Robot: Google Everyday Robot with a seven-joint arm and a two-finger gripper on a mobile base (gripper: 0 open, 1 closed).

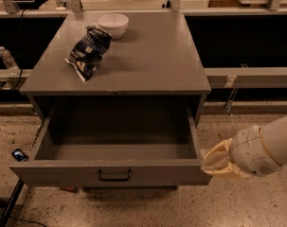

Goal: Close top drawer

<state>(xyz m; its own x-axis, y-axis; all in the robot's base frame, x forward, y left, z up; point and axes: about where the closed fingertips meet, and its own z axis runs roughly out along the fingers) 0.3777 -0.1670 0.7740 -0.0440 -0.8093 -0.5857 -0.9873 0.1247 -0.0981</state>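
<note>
The top drawer point(62, 174) of the grey cabinet is pulled far out and is empty inside. Its flat front panel carries a small dark bail handle point(114, 175) at the centre. My gripper point(218, 163) is low at the right, beside the right end of the drawer's front panel, close to or touching its corner. The white arm point(266, 148) reaches in from the right edge of the view. The lower drawers are hidden under the open one.
On the cabinet top point(147, 60) lie a dark chip bag point(88, 51) and a white bowl point(113, 24). A water bottle point(8, 59) stands on the rail at the left. A small blue object point(19, 154) lies on the speckled floor at the left.
</note>
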